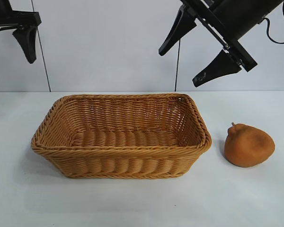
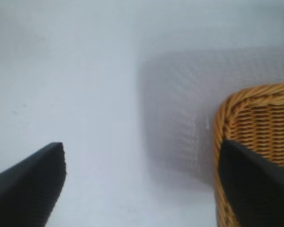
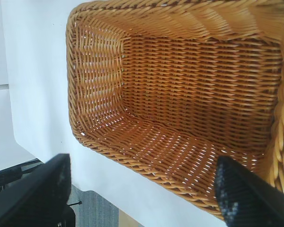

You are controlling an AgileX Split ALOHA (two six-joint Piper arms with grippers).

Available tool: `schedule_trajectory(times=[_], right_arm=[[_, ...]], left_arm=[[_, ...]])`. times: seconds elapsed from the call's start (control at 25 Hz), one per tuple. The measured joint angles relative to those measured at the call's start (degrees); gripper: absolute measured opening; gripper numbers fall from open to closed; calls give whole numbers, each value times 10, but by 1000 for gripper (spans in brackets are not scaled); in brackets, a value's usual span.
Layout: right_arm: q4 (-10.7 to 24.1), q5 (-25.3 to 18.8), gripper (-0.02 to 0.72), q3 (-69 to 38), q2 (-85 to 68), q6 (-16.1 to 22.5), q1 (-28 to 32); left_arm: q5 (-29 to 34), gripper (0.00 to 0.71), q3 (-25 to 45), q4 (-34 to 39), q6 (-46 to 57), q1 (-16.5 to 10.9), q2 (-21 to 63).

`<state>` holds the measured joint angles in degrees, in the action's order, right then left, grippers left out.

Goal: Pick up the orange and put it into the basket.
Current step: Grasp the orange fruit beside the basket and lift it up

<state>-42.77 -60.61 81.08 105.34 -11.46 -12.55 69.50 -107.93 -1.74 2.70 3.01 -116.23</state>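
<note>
Left gripper sits high at the upper left corner of the exterior view, above and outside the basket's left end, partly cut off by the frame edge. Its own wrist view shows both black fingers spread wide with nothing between them, white tabletop beneath and one corner of the basket beside the far finger.

Basket, woven wicker in light tan-brown with flared sides and a braided rim, stands upright on the tabletop at centre, slightly left of the middle. Its interior is visible in the exterior view and in the right wrist view, and only weave shows inside.

Right gripper hangs at the upper right, above the basket's right end and well clear of the rim, angled down toward the left. Its two black fingers stand apart, released, holding nothing; the right wrist view looks between them into the basket.

Orange, lumpy and matte orange-brown with a small stem nub on top, rests on the tabletop to the right of the basket, near its right wall but not touching it. It lies outside the basket, below and to the right of the right gripper, with neither gripper in contact with it
</note>
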Motion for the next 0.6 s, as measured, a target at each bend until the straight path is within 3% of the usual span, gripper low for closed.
schedule_trajectory(times=[0.2,0.6], right_arm=[[0,4,568,0,0,0,0],[0,4,568,0,0,0,0]], left_arm=[[1,624,52,11,-5,-26,51],[0,624,254,17,-27,-26,274]])
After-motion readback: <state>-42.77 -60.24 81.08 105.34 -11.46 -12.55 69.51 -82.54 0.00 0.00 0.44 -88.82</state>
